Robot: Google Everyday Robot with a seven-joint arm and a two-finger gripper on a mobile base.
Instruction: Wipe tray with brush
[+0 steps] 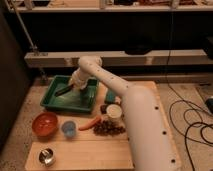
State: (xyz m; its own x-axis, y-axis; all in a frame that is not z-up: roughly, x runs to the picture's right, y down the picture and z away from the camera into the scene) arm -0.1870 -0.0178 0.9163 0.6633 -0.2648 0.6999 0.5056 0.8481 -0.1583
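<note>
The green tray (54, 102) lies at the back left of the wooden table. My white arm reaches over from the right, and my gripper (75, 86) hangs over the tray's middle, toward its far side. It is shut on the black brush (64, 91). The brush slants down and to the left from the gripper, with its free end low over the tray floor. Whether that end touches the floor I cannot tell.
In front of the tray stand an orange bowl (45, 124), a blue cup (68, 128) and a metal cup (46, 156). Right of the tray are a teal block (111, 96), a white cup (114, 111), a carrot (89, 123) and dark grapes (109, 128). A shelf rail (55, 57) runs behind.
</note>
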